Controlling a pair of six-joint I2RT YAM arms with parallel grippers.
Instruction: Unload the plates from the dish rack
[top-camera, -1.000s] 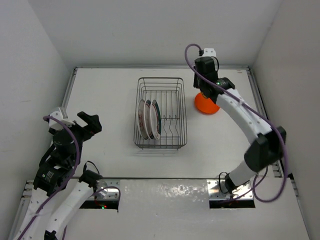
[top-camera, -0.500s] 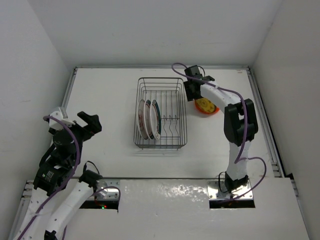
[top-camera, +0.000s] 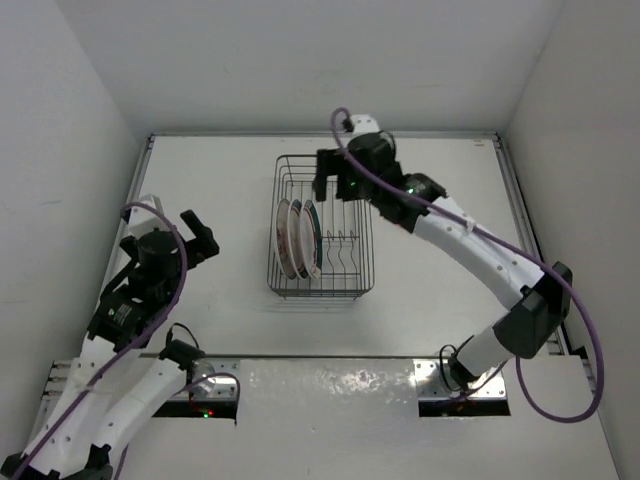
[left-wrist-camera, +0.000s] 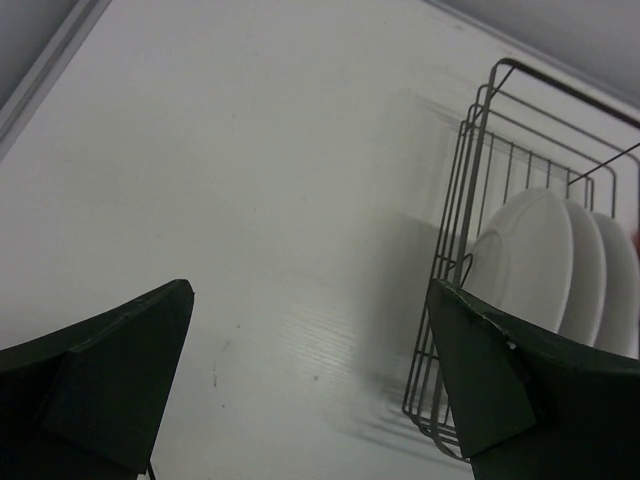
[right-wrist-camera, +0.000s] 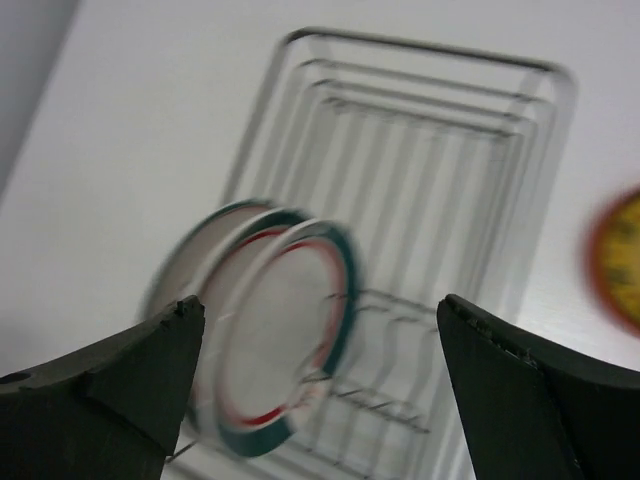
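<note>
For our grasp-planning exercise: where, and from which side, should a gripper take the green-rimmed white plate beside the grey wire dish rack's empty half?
Probably its top rim, from straight above. The green-rimmed white plate stands on edge in the grey wire dish rack, leaving that edge exposed; a neighbouring plate crowds its left face, the rack's right half leaves finger room.

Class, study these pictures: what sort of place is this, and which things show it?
Most likely a robotics lab test cell, not a kitchen: a white table boxed in by plain walls, a left arm and right arm mounted at its near edge, and one wire dish rack holding plates.
</note>
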